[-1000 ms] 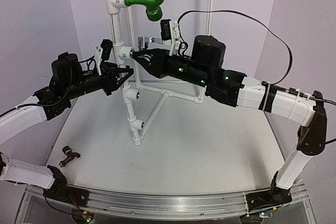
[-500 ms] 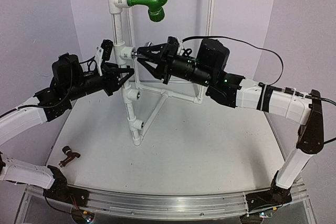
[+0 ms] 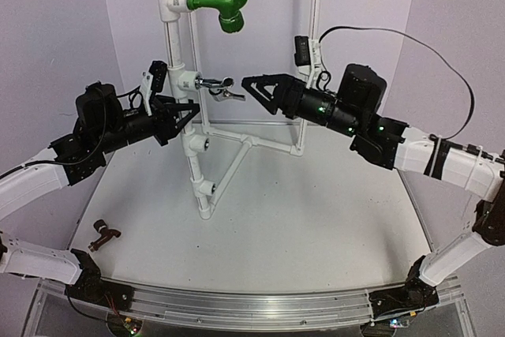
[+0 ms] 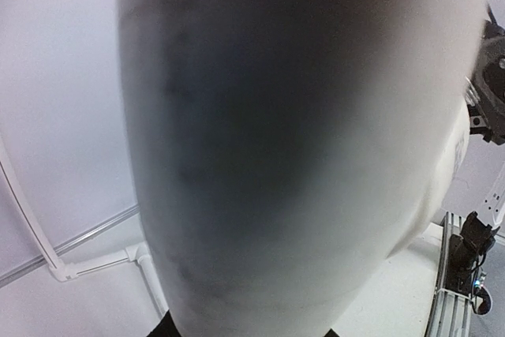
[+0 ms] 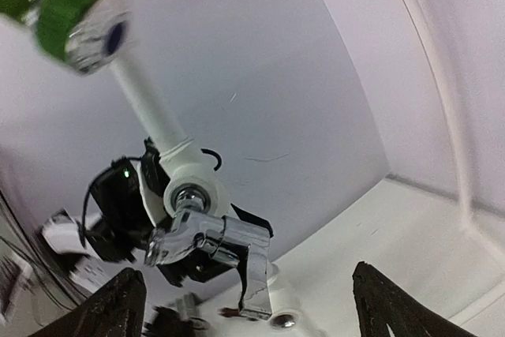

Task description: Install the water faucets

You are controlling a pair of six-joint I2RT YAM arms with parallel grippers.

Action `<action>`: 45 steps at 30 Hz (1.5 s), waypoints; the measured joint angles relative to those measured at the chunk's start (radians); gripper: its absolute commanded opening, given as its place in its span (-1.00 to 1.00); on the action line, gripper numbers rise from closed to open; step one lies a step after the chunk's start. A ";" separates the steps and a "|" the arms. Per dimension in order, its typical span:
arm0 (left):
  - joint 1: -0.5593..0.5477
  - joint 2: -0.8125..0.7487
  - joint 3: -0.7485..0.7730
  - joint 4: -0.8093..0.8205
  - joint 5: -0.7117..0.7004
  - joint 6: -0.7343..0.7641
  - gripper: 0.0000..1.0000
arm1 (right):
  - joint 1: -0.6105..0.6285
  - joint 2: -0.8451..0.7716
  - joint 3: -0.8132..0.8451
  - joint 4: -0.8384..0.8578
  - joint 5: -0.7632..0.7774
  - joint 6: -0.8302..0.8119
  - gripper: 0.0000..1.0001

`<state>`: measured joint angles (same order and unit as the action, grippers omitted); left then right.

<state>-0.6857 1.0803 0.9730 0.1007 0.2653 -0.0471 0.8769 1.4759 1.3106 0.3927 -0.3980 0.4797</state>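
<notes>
The chrome faucet (image 3: 216, 84) sticks out of a white tee fitting (image 3: 188, 80) on the upright white pipe (image 3: 192, 144). In the right wrist view the chrome faucet (image 5: 215, 244) hangs from the tee fitting (image 5: 189, 181) with its lever pointing down. My right gripper (image 3: 254, 92) is open just right of it, touching nothing; its fingertips (image 5: 120, 305) stand wide apart. My left gripper (image 3: 189, 110) is shut on the upright pipe (image 4: 300, 147), which fills the left wrist view and hides the fingers. The dark brown faucet (image 3: 103, 234) lies on the table at the near left.
A green elbow piece (image 3: 223, 7) is fitted at the top of the pipe stand. The stand's slanted legs (image 3: 235, 165) and rear uprights (image 3: 314, 37) occupy the middle back of the table (image 3: 316, 226). Grey walls close in behind and at both sides.
My right gripper has opened, let go of the chrome faucet and drawn back to the right. The faucet stays in the tee fitting. The left arm has not moved.
</notes>
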 measured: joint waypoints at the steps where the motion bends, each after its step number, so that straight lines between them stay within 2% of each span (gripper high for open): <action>1: 0.000 0.000 0.000 0.000 0.000 0.000 -1.00 | 0.002 -0.018 0.000 -0.022 -0.004 -0.115 0.80; 4: 0.000 0.000 0.000 0.000 0.001 0.000 -1.00 | 0.006 -0.063 0.000 -0.076 -0.040 -0.459 0.84; 8: 0.000 0.000 0.000 0.000 0.000 0.000 -1.00 | 0.006 -0.071 0.011 -0.120 -0.099 -0.763 0.82; 12: 0.000 0.000 0.000 -0.002 0.000 -0.001 -1.00 | 0.009 -0.015 0.089 -0.159 -0.152 -0.882 0.71; 17: 0.000 0.000 0.000 -0.004 0.000 -0.001 -1.00 | 0.009 0.059 0.142 -0.129 -0.199 -0.870 0.45; 23: 0.000 0.000 0.001 -0.004 0.000 -0.001 -1.00 | 0.009 0.164 0.158 -0.025 -0.213 -0.688 -0.03; 30: 0.000 0.003 0.001 -0.004 0.000 0.000 -1.00 | 0.011 0.218 0.163 0.076 -0.190 -0.394 -0.32; 34: 0.002 0.004 0.002 -0.004 0.000 -0.002 -1.00 | 0.028 0.219 0.163 0.107 -0.188 -0.244 -0.73; 38: 0.015 -0.003 0.002 -0.013 -0.011 -0.007 -1.00 | 0.045 0.220 0.167 0.132 -0.165 0.015 -0.97; 42: 0.019 -0.002 0.003 -0.015 -0.025 -0.010 -1.00 | 0.052 0.227 0.170 0.146 -0.146 0.344 -0.95; 43: 0.019 -0.002 0.003 -0.016 -0.031 -0.012 -1.00 | 0.052 0.229 0.171 0.149 -0.146 0.422 -0.88; 45: 0.020 -0.002 0.003 -0.016 -0.038 -0.015 -1.00 | 0.053 0.230 0.171 0.158 -0.146 0.562 -0.60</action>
<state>-0.6656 1.0782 0.9756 0.0842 0.2272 -0.0624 0.9303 1.7058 1.4818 0.5506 -0.5438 1.0419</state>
